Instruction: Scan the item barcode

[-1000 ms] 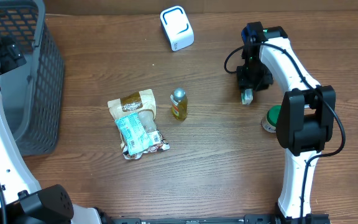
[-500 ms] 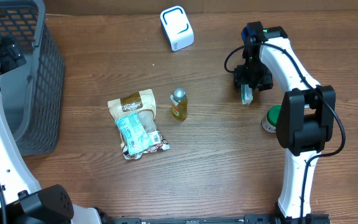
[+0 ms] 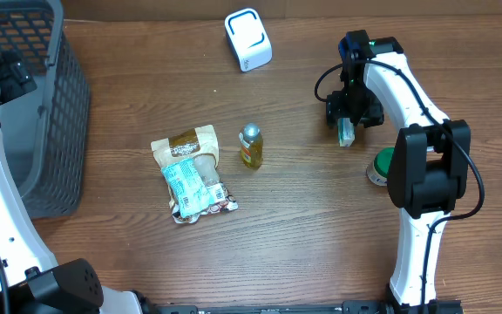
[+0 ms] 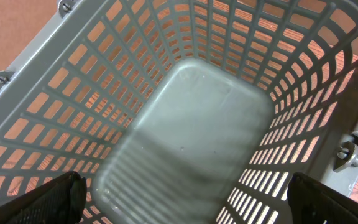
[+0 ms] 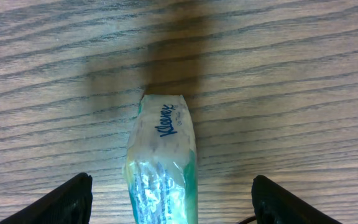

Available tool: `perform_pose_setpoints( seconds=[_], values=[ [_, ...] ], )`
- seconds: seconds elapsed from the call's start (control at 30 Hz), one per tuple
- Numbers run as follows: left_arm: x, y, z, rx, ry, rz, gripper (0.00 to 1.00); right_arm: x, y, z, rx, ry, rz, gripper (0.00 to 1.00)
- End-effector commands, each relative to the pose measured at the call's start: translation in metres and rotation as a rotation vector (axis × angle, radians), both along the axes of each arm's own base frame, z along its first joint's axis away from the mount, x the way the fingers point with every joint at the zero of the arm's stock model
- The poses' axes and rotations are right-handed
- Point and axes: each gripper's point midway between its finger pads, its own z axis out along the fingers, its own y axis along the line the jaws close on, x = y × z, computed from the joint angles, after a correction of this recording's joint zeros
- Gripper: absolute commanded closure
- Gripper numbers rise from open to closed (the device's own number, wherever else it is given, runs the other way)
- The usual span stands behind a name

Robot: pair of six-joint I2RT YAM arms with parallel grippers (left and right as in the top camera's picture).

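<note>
grey plastic basket [image 3: 66,103] at the far left edge of the wooden table [image 3: 303,249], with the left gripper [image 4: 190,200] hanging over it; its two fingers [image 4: 48,200] stand wide apart, nothing between them, and the wrist view looks straight down onto the basket's bare floor. further right, a crumpled snack bag [image 3: 192,174] lies flat, and just beside it a small amber bottle [image 3: 250,146] stands upright. near the top edge sits the white, blue-rimmed scanner [image 3: 248,39]. to its right the right gripper [image 5: 183,198] points down over the tissue pack [image 5: 162,163], which lies on the wood between the spread fingers, a gap showing on each side, so it is not clamped. a green-lidded tub [image 3: 379,164] sits just beyond, partly hidden by the right arm.
</note>
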Motion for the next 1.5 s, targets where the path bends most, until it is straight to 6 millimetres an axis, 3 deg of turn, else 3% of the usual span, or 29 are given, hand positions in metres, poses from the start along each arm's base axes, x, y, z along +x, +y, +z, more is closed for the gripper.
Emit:
perform_pose_setpoints(
  seconds=[0.0, 0.1, 0.33, 0.9, 1.13, 1.47],
  values=[
    [0.002, -0.002, 0.005, 0.011, -0.007, -0.021, 0.0, 0.001, 0.003, 0.0, 0.01, -0.004, -0.002, 0.21],
    [0.002, -0.002, 0.005, 0.011, -0.007, -0.02, 0.0, 0.003, 0.003, 0.0, 0.013, -0.012, -0.002, 0.0],
    [0.002, -0.002, 0.005, 0.011, -0.007, -0.021, 0.0, 0.006, 0.024, 0.0, 0.132, -0.019, -0.005, 0.0],
    [0.002, -0.002, 0.005, 0.011, -0.007, -0.02, 0.0, 0.007, 0.025, 0.0, 0.137, -0.023, -0.006, 0.08],
    [0.002, -0.002, 0.005, 0.011, -0.007, -0.02, 0.0, 0.006, 0.051, 0.004, 0.291, -0.014, -0.009, 0.07],
    [0.002, -0.002, 0.005, 0.011, -0.007, -0.021, 0.01, 0.004, 0.064, 0.007, 0.361, -0.003, -0.009, 0.07]
  ],
)
